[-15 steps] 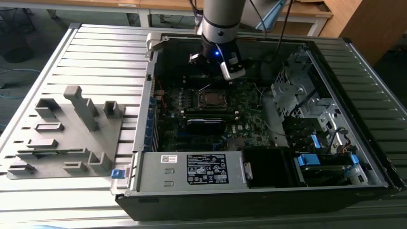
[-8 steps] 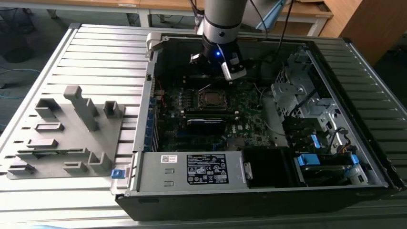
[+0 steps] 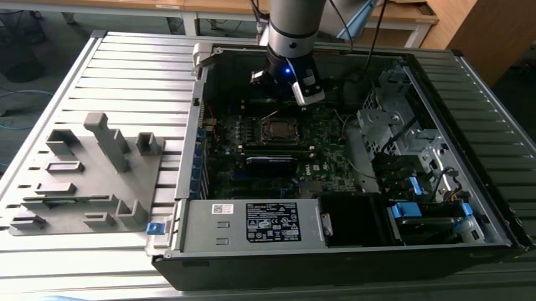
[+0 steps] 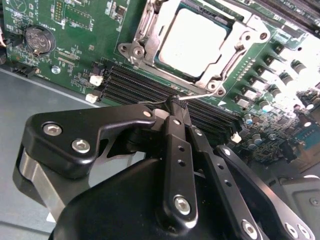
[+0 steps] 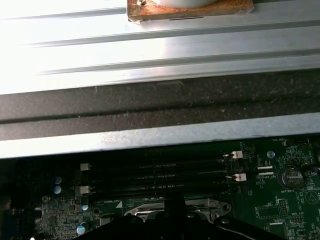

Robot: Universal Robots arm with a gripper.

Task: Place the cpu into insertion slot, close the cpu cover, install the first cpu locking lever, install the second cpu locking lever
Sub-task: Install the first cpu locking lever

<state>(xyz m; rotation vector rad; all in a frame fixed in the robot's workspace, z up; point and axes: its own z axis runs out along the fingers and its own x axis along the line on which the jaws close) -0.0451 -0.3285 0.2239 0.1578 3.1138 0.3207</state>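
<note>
The cpu lies flat in its socket on the green motherboard, its pale metal top showing through the cpu cover, a silvery frame lying down over it. In the exterior view the socket sits mid-board, just in front of the arm's wrist. My gripper is shut, its black fingers meeting in a narrow tip. That tip touches the end of a thin silvery locking lever running along the socket's edge. I cannot tell if the lever is pinched or only pressed. Another lever lies along the adjoining side.
Black memory slots run beside the socket under the gripper. A coin battery sits further off. The case wall stands close behind. The power supply and drive cage crowd the case. A grey fixture rests at the exterior view's left.
</note>
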